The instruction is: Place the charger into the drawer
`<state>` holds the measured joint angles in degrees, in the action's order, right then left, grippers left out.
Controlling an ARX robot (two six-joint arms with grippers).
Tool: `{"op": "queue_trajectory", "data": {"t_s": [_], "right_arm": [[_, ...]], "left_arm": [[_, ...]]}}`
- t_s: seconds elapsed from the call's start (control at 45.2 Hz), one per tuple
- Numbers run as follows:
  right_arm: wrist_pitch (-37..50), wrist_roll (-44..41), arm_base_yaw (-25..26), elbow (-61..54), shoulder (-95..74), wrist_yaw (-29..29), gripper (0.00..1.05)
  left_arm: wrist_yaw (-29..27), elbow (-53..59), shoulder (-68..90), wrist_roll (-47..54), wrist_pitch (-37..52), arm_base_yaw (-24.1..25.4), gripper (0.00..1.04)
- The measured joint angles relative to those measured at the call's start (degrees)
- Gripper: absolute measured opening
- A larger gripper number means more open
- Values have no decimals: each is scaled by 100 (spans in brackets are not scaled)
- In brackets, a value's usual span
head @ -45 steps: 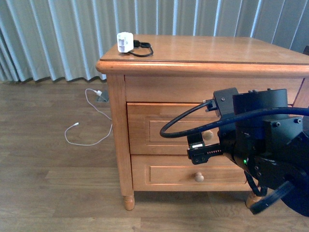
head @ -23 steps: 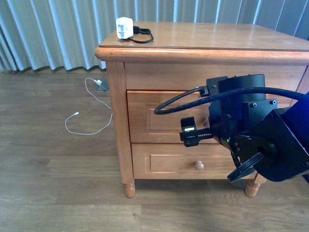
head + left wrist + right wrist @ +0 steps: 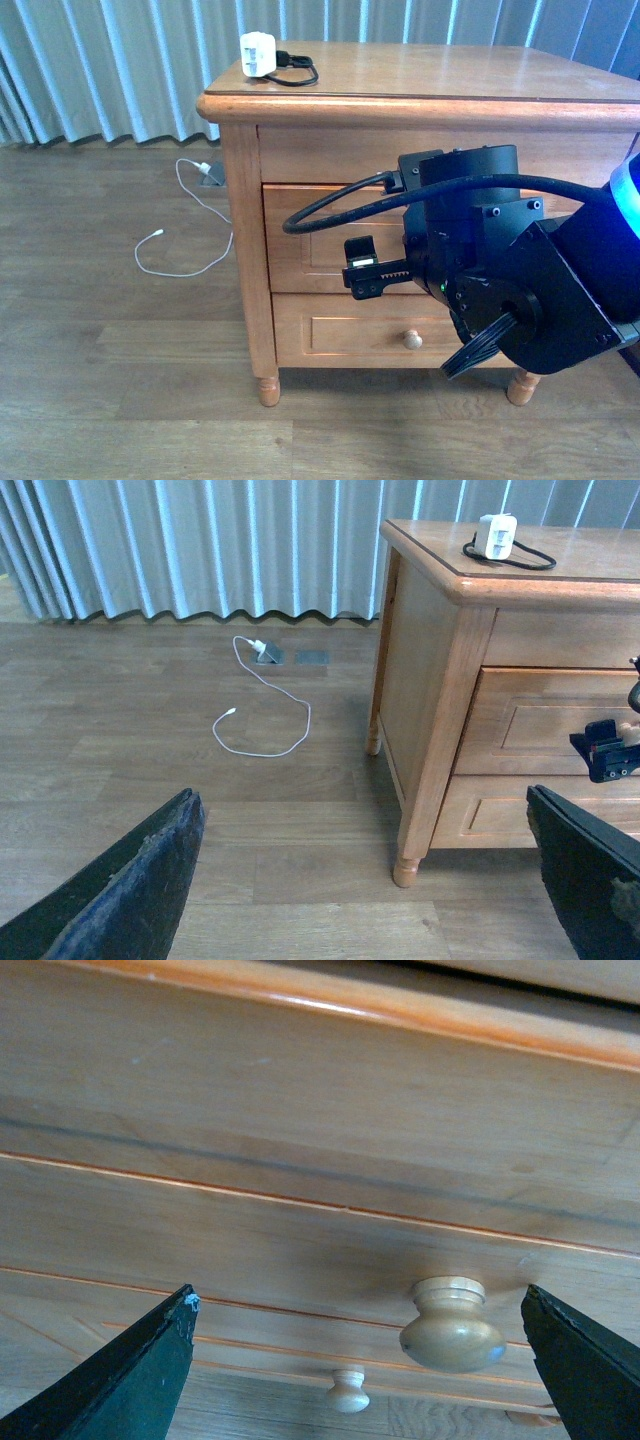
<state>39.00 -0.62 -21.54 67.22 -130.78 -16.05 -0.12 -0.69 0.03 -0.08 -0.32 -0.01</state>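
The right arm, bulky and black, is filling the front view from 3 to 5 o'clock, nearest the camera. The right gripper is facing the front of the nightstand with its fingers spread wide and holding nothing. The round knob of the drawer is showing between them, nearer one finger and not touched. The drawer, the upper of two, is sitting shut, partly hidden behind the arm. The lower drawer is lying just beneath it at 6 o'clock, also shut.

The left gripper is likewise standing wide open and empty, well apart from the nightstand and looking at it from the side.

The charger, a small white cube with a coiled black cable, is resting on the nightstand's top at its far left corner, at 11 o'clock in the front view. A thin white cable is lying on the wooden floor at 9 o'clock. Pale curtains are hanging behind.
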Motion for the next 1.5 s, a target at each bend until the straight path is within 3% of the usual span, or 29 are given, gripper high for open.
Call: {"op": "queue_trajectory", "data": {"t_s": [1.503], "right_arm": [[24,-59,201,24,-105,-79,96]], "left_arm": [[0,2,0,-2,0,0,99]]}}
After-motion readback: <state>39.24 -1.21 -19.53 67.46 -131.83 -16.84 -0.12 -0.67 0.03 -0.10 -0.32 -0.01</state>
